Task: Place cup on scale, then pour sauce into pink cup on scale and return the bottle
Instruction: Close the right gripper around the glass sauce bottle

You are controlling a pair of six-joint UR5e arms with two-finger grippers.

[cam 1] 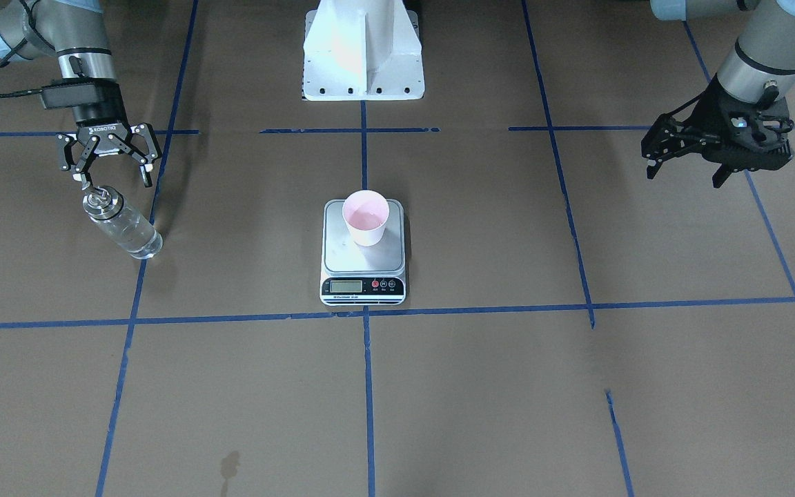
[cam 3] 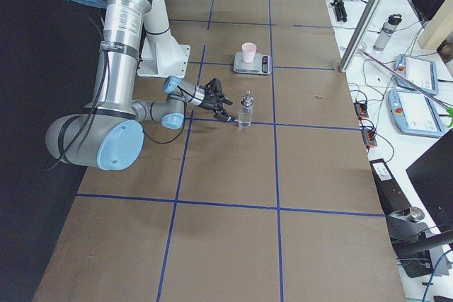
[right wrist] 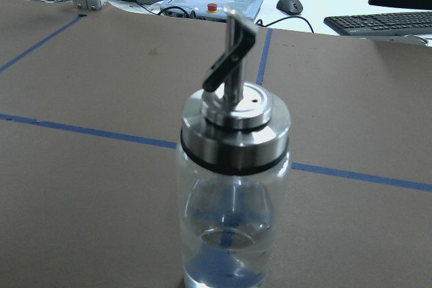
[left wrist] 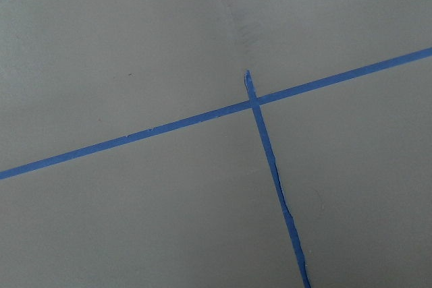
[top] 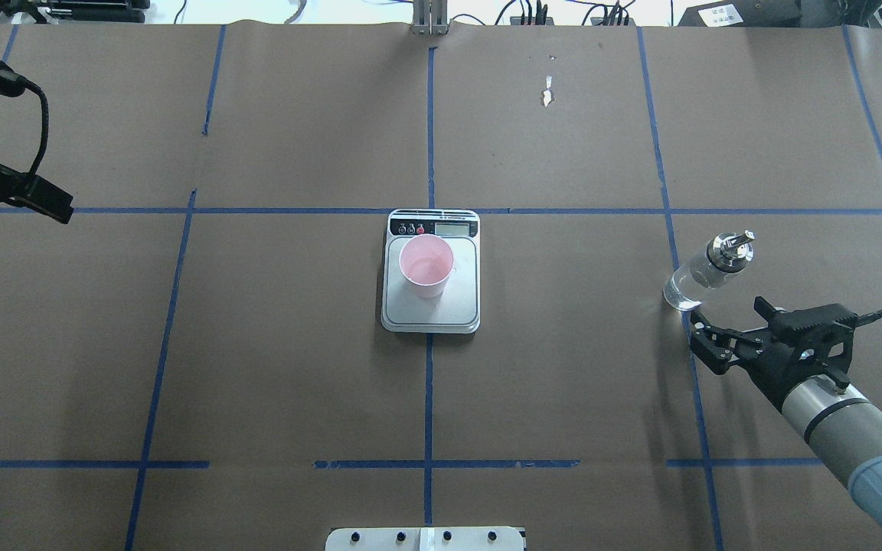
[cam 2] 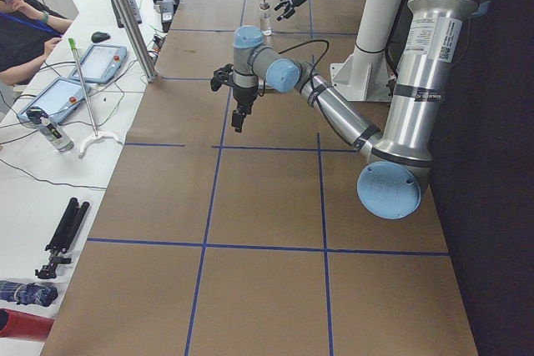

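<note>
My right pincer (cam 1: pixel 116 181) is opened wide and holds nothing. It hangs low, just behind the bottle (cam 1: pixel 121 224), with both fingers apart from the glass. On its black body I can read the white word "ROBOTIQ". The bottle stands upright on the brown paper of the table (cam 1: pixel 508 386), on a line of blue tape (cam 1: pixel 136 290), well apart from the scale (cam 1: pixel 363 276). Its silver cap (right wrist: pixel 235 126) carries a spout with a dark flap. The sauce (right wrist: pixel 226 251) is clear and fills only the lower part of the glass.

The cup (cam 1: pixel 366 217) stands upright on the steel platform of the scale, in the middle of the table. If there is liquid in it, I cannot tell. The small display (cam 1: pixel 346 286) shows no number that I can read, and the print under it and on the buttons is too small to read.

My left pincer (cam 1: pixel 684 176) is also open and empty. It hangs above the table at the other side, far from the scale. Its wrist camera sees only brown paper and crossing blue tape.
</note>
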